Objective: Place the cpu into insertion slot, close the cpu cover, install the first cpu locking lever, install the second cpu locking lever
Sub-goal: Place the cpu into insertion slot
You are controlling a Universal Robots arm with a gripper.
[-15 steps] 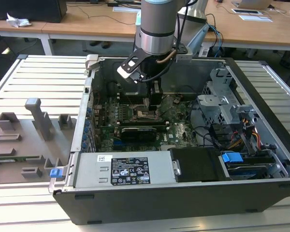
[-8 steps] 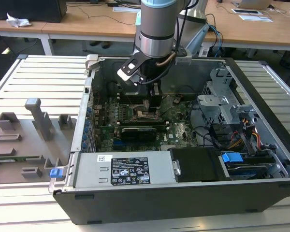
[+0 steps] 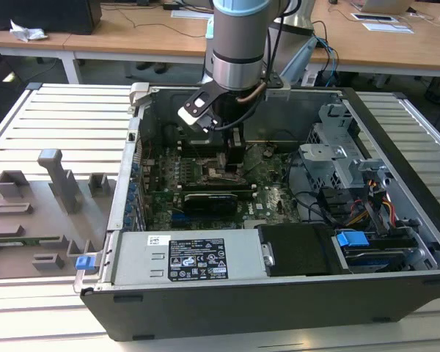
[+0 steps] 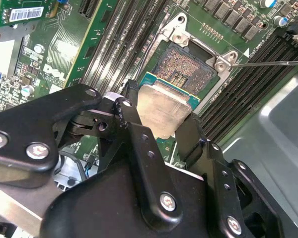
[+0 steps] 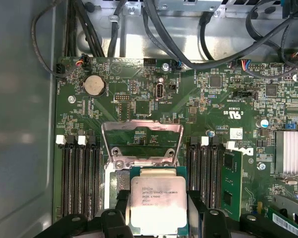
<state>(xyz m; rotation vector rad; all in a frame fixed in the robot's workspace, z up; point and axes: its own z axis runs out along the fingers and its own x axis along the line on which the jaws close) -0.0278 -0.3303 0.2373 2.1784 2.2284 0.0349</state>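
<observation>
Zero of the four steps finished, judging from both wrist views. Nearest the cameras: tool (image 4: 161, 121) pinching the cpu (image 4: 165, 110) by two opposite edges, silver top up, green rim showing. Held over the near edge of the insertion slot (image 4: 186, 65), partly overlapping it and not seated; touching the rim or just clear of it, cannot tell. Beyond the chip, tan-gold contact field bare and unfilled. Behind the slot, the cpu cover (image 5: 142, 127) standing raised on its hinge, the green board (image 5: 139, 99) visible through its window, so not closed. Beside the slot, a thin metal rod (image 4: 268, 63) reaching out over the long black memory slots (image 4: 248, 87); probably one locking lever, unlatched if so, the other not made out. Left to do, then: seating the chip, lowering the cover, both levers. From the first wrist view: the upright cover face-on, the chip's printed top, a coin cell (image 5: 94, 85) farther up the board. From the second wrist view: the exposed contacts and the rod. Farthest out, from the exterior view: the arm reaching down into an open computer case (image 3: 242, 308) on a slatted desk (image 3: 66, 110), grey fixtures (image 3: 55, 176) on the exterior view's left.
</observation>
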